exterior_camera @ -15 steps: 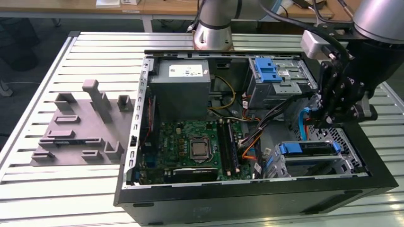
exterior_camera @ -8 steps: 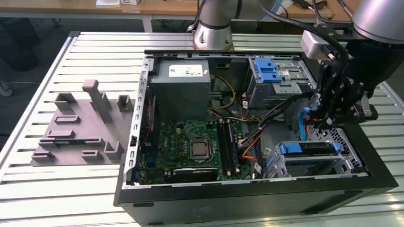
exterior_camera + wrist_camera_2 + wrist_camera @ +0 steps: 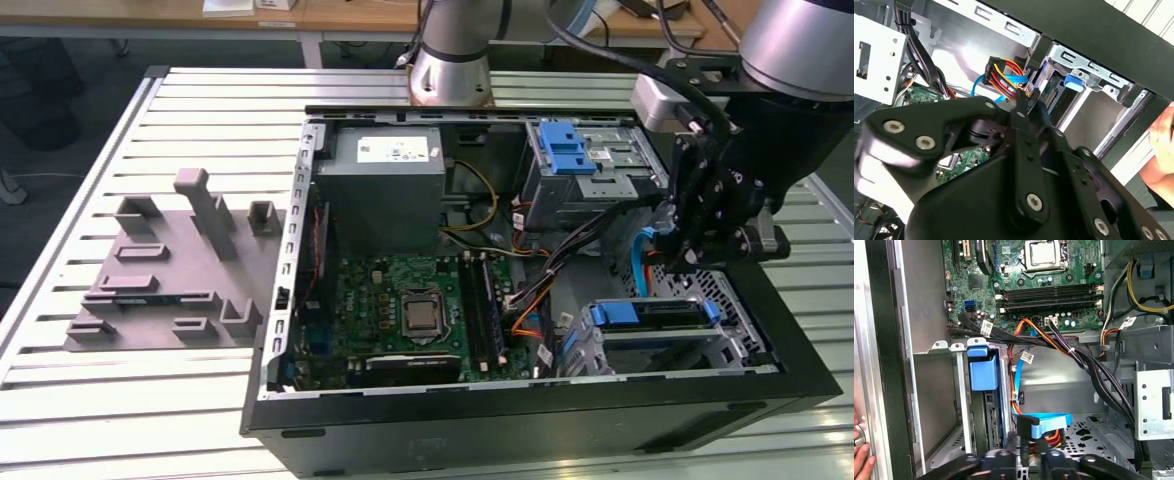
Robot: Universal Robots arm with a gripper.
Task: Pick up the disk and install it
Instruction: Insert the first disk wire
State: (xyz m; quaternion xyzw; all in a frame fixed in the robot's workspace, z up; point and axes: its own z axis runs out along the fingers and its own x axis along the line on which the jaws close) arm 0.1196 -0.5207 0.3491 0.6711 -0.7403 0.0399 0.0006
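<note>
Exterior view: disk seated in the case's drive cage; gripper above, grip unclear.

You see a green motherboard at lower centre, blue carrier bracket lower right, grey power supply with white sticker, black gripper, pale blue cable.

The exterior view looks down from above and a little in front at an open computer case lying on a slatted table, taking in the whole case and the arm's wrist. Both wrist views sit close inside the case — the first wrist view faces the motherboard and a drive bay, the second looks past the gripper's black body toward the same bay. All three views share the motherboard and that bay.
</note>
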